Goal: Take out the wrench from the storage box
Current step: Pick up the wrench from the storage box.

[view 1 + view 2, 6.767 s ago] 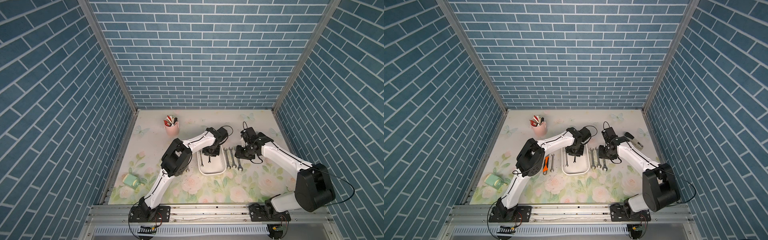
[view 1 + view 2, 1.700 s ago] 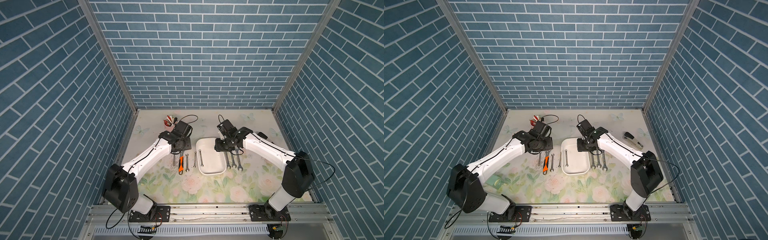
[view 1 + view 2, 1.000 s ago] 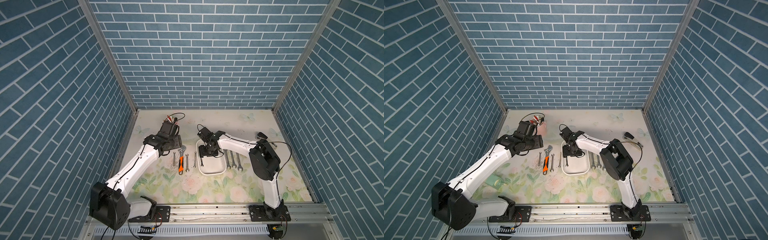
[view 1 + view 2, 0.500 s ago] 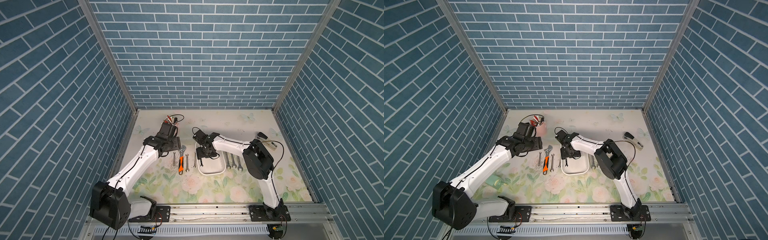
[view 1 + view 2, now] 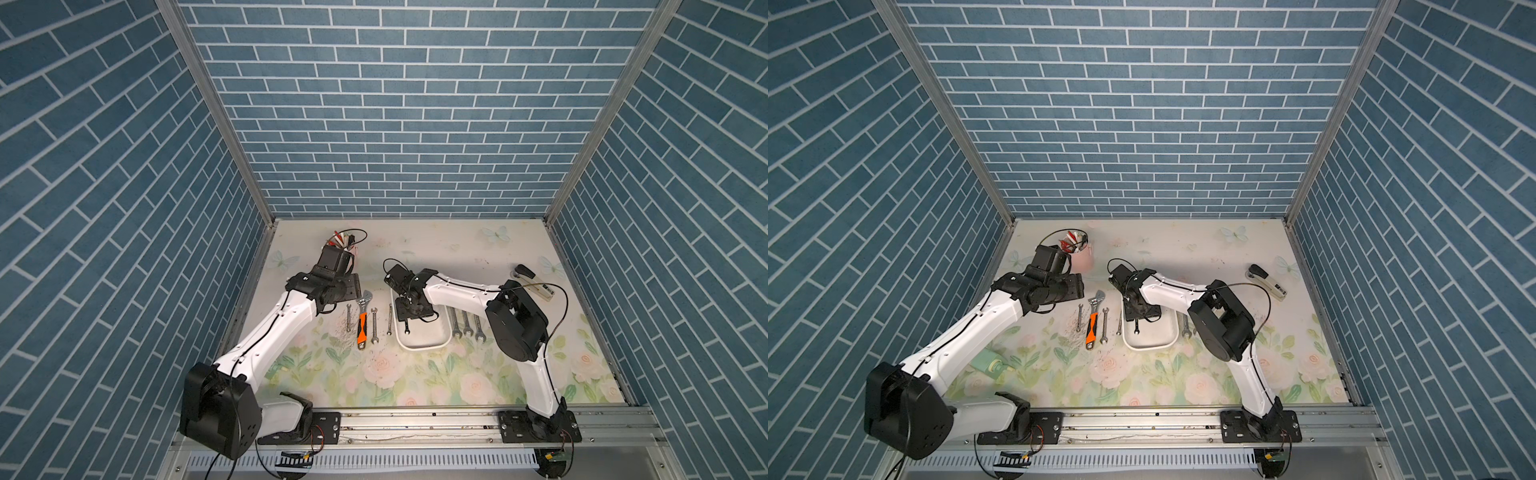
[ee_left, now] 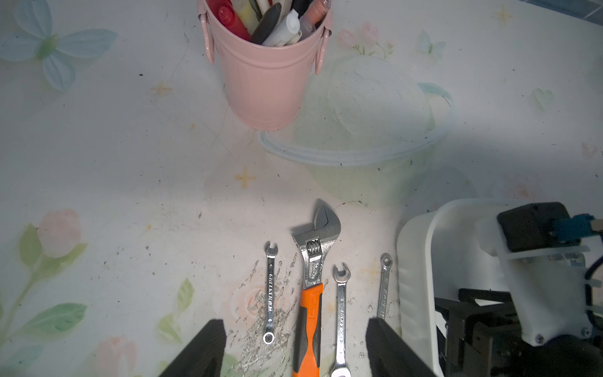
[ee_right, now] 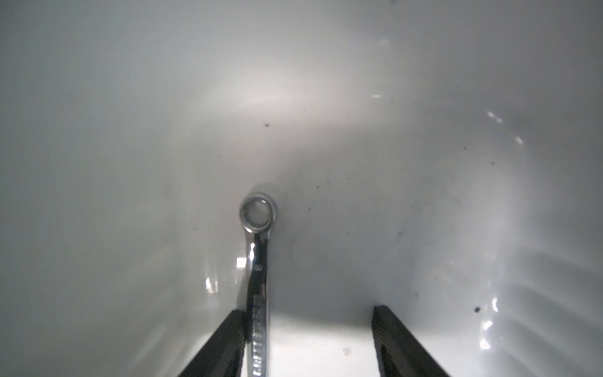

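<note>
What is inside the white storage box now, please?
One silver wrench lies on the storage box floor, between the fingers of the open right tool. In both top views the right arm covers the box's far end.

A small silver wrench (image 7: pixel 257 277) is seen lying flat on the floor of the box (image 5: pixel 422 347), lengthwise, toward its left side. A ring end and a stamped shaft are shown in the right wrist view. The white, shallow, rounded-rectangular box is set upright, mid-way across the mat (image 5: pixel 436 245).
</note>
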### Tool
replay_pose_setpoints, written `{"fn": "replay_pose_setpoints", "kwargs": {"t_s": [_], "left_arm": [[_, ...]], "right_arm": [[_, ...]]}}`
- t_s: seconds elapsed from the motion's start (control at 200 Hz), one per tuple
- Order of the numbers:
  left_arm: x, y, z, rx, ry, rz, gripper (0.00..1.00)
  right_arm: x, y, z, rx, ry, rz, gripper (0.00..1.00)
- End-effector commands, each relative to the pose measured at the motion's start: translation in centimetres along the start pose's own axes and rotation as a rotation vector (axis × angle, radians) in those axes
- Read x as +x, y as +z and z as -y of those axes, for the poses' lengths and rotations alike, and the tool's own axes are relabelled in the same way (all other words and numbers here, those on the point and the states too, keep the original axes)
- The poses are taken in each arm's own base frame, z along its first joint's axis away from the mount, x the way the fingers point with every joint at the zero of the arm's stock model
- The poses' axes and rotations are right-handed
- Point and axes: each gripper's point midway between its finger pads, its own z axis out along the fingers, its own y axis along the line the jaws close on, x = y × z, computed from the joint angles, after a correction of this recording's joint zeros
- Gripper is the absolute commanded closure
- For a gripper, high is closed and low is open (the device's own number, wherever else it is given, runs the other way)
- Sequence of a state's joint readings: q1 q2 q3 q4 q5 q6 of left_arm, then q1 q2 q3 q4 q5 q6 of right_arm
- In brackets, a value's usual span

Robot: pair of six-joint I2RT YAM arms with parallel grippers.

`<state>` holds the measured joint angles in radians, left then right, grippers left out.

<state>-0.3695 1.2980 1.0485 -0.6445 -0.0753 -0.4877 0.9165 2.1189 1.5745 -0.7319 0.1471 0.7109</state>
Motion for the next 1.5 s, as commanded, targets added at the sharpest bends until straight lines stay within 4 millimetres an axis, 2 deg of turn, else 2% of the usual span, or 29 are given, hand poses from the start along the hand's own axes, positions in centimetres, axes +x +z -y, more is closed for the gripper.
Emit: {"fn": "replay_pose_setpoints", "kwargs": {"t_s": [0.0, 0.13, 0.33, 0.54, 0.76, 1.12, 1.13, 1.165, 1.285, 1.495], "left_arm": [[0.3, 0.4, -0.3, -0.005, 0.006, -0.015, 0.27], [0.1, 0.4, -0.3, -0.004, 0.009, -0.015, 0.27], [0.1, 0.4, 0.1, 0.013, 0.005, -0.018, 0.27], [0.3, 0.6, -0.1, 0.005, 0.014, -0.023, 0.27], [0.3, 0.5, 0.2, 0.021, 0.009, -0.025, 0.27], [0.0, 0.0, 0.4, 0.034, -0.001, -0.013, 0.27], [0.0, 0.0, 0.4, 0.033, -0.001, -0.013, 0.28], [0.0, 0.0, 0.4, 0.033, -0.001, -0.012, 0.28], [-0.1, 0.1, 0.4, 0.032, 0.001, -0.014, 0.28], [-0.2, 0.2, 0.4, 0.031, 0.004, -0.014, 0.28]], "right_arm": [[1.1, -0.1, 2.6, 0.074, 0.027, -0.037, 0.37], [0.7, -1.1, 3.0, 0.062, 0.037, -0.026, 0.39], [0.5, -2.1, 1.4, -0.021, 0.047, -0.029, 0.42], [0.6, -2.0, 0.4, -0.057, 0.048, -0.042, 0.42], [1.4, -0.8, 0.4, -0.022, 0.039, -0.102, 0.46], [3.2, 1.4, 0.5, 0.005, 0.029, -0.197, 0.61], [3.6, 2.2, 0.7, 0.019, 0.027, -0.215, 0.62], [3.9, 2.7, 0.8, 0.026, 0.026, -0.225, 0.65], [4.0, 2.9, 0.6, 0.008, 0.027, -0.224, 0.79], [3.8, 2.8, 0.7, -0.002, 0.029, -0.209, 0.87]]}}
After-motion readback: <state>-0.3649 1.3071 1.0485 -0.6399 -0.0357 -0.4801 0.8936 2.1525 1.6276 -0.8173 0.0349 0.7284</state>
